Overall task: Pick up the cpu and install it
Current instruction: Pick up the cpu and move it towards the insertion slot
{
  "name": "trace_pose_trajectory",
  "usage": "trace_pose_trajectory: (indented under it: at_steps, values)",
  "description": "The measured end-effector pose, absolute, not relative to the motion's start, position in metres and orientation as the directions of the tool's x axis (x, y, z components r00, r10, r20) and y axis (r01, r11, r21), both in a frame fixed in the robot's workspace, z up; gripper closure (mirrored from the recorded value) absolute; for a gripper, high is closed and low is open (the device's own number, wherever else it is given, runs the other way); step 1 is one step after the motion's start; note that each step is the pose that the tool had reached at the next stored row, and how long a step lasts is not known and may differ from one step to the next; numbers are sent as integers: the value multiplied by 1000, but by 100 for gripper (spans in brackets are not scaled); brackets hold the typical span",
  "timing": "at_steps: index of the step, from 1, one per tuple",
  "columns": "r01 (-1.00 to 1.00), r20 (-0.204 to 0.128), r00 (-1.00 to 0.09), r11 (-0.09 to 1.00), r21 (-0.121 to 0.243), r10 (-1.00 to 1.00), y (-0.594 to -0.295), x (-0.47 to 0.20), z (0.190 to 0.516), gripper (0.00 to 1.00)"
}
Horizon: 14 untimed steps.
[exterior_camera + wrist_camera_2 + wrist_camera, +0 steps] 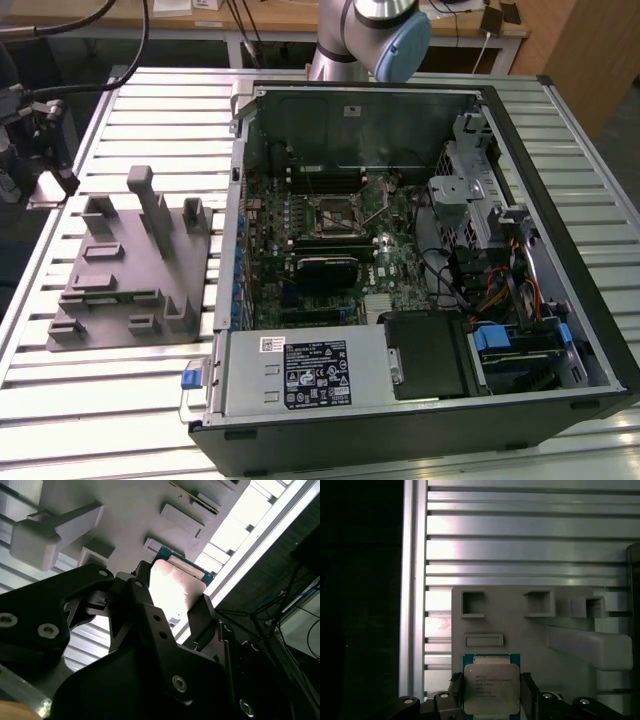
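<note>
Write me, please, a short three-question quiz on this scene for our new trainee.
1. True or false: the cpu already sits in the motherboard socket.
2. In both wrist views, what flanks the cpu on two opposite edges? A) the fingers of the pincer B) two screws C) a person's hands
3. Fill in: in the exterior view, the grey fixture block lies on the ____ side of the computer case.

Key: 1 false, the pincer holds it at the fixture block. 2 A. 3 the exterior view's left.

Grey fixture block [120, 270] sits beside open computer case [360, 130] on slatted table [150, 110].
</note>
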<state>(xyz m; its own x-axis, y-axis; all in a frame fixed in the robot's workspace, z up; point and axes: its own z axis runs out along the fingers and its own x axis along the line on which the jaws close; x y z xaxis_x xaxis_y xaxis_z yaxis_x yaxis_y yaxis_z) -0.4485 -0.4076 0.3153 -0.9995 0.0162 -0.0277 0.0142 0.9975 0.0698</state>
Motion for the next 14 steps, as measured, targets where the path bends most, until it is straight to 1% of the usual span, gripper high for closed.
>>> trace_pose_trajectory:
  at_steps: [14]
  values:
    - [14, -29, -999, 997, 70, 16, -408, -449, 360, 46]
